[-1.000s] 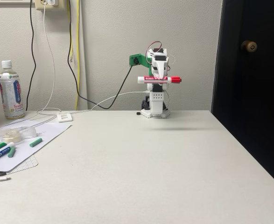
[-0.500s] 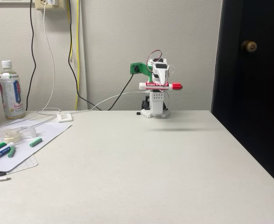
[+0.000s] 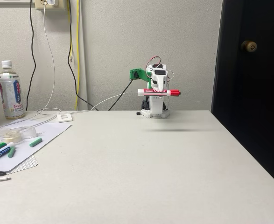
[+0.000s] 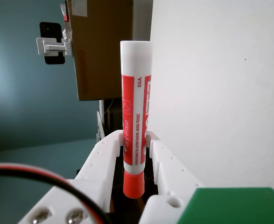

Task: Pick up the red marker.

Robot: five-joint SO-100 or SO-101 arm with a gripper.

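The red marker (image 3: 158,92) hangs level in the air above the far edge of the table, red cap to the right in the fixed view. My gripper (image 3: 158,89) is shut on its middle, with the white arm folded up over its base. In the wrist view the red marker (image 4: 136,116) runs up the picture, pinched between the two white fingers (image 4: 106,151), its red cap at the bottom and white end at the top.
A green marker and a blue marker lie on a paper sheet (image 3: 43,137) at the left, beside a loose green cap (image 3: 35,142). A drink bottle (image 3: 10,90) stands at the far left. Cables (image 3: 104,100) trail behind the arm's base. A dark door (image 3: 251,84) borders the table's right side.
The gripper with the marker has sunk from its height a second ago to lower down, swinging slightly right and back left on the way. It keeps its hold throughout.
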